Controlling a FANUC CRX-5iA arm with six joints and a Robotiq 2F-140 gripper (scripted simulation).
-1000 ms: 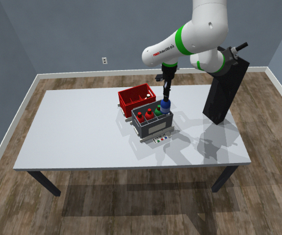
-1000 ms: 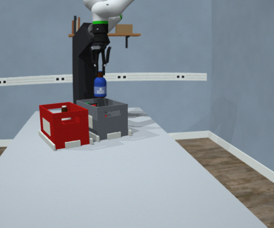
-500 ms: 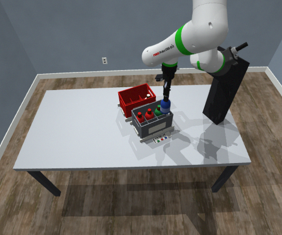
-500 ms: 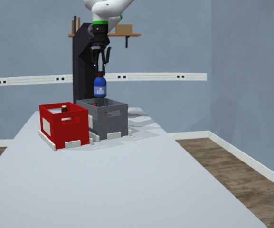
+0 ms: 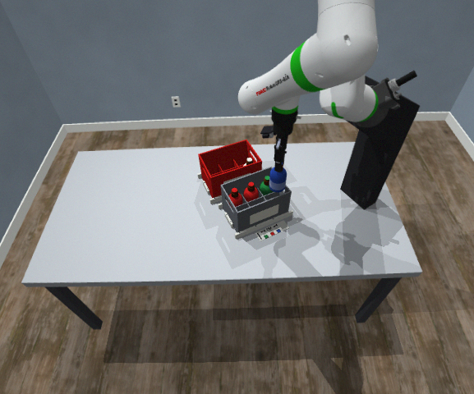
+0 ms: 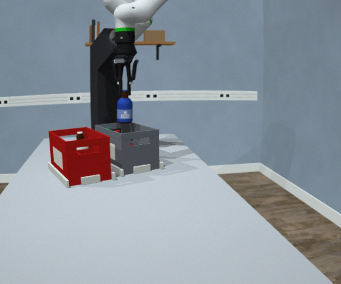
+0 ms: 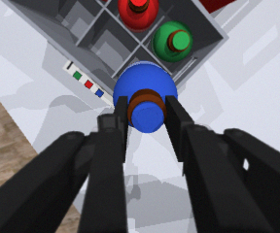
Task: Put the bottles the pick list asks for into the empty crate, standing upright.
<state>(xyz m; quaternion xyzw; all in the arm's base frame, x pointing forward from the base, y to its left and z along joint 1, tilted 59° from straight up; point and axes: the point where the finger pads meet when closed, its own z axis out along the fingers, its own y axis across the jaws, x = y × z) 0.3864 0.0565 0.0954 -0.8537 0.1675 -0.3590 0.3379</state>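
My gripper is shut on the neck of a blue-label bottle and holds it upright, its base at about the rim of the grey crate's corner cell. It also shows in the exterior view and the wrist view. In the grey crate stand two red-label bottles and a green-label bottle. The red crate behind holds one bottle with a white cap. The pick list lies at the grey crate's front, with green, red and blue marks.
The arm's black pedestal stands at the table's right rear. White locating strips border both crates. The table's right edge lies beyond the grey crate.
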